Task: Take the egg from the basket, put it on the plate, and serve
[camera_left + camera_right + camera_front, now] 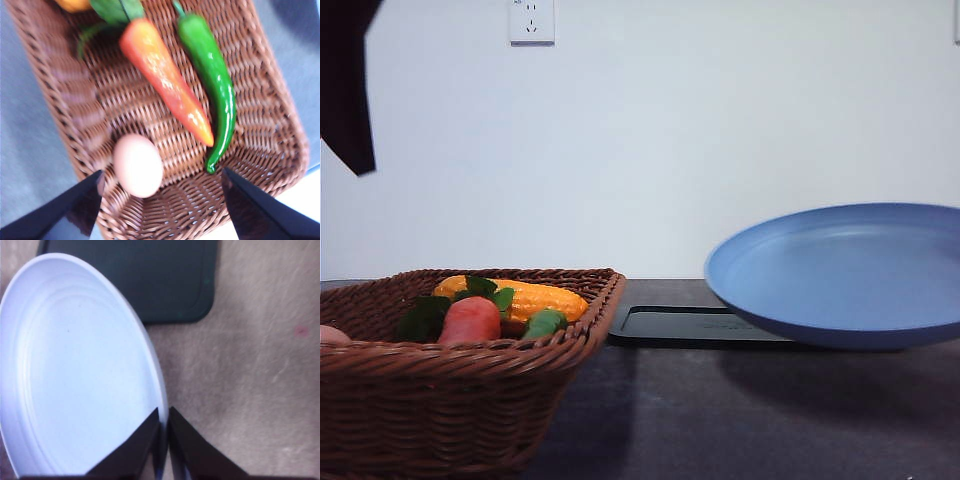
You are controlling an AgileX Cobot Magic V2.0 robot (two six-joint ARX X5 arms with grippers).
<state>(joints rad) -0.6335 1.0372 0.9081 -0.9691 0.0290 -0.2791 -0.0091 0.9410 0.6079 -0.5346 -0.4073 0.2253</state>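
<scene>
The basket's (470,390) near wall is hiding most of the egg (332,334), seemingly a pale sliver at the front view's edge; the plate (840,275) is running off-frame.

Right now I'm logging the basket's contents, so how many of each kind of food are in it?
In the basket:
Egg: 1
Carrot: 1
Green pepper: 1
Corn cob: 1
Total: 4
</scene>
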